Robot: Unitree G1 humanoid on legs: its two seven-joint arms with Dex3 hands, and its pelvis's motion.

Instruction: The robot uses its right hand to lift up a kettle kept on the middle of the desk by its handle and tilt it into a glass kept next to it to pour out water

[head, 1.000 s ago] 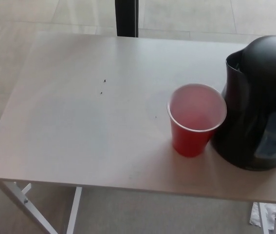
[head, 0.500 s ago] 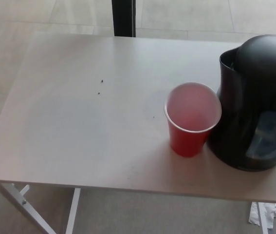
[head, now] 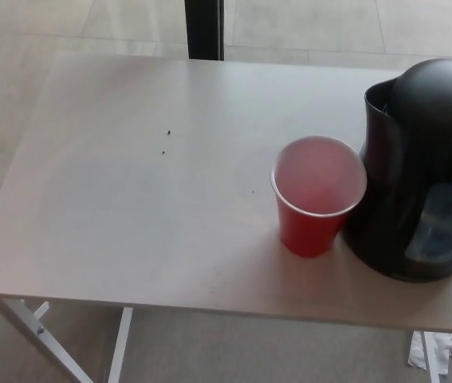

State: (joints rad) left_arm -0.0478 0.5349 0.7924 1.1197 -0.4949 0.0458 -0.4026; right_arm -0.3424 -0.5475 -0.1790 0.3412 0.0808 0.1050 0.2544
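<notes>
Neither robot hand shows in the frame, so their state cannot be told. A red cup (head: 318,196) stands upright at centre right, its pale inside showing no visible liquid. Just beside it, at the right edge, stands a black kettle (head: 421,171), lid shut, spout toward the upper left, a bluish water window low on its side. The desk (head: 130,207) lies bare across the left half, its near edge running along the bottom.
</notes>
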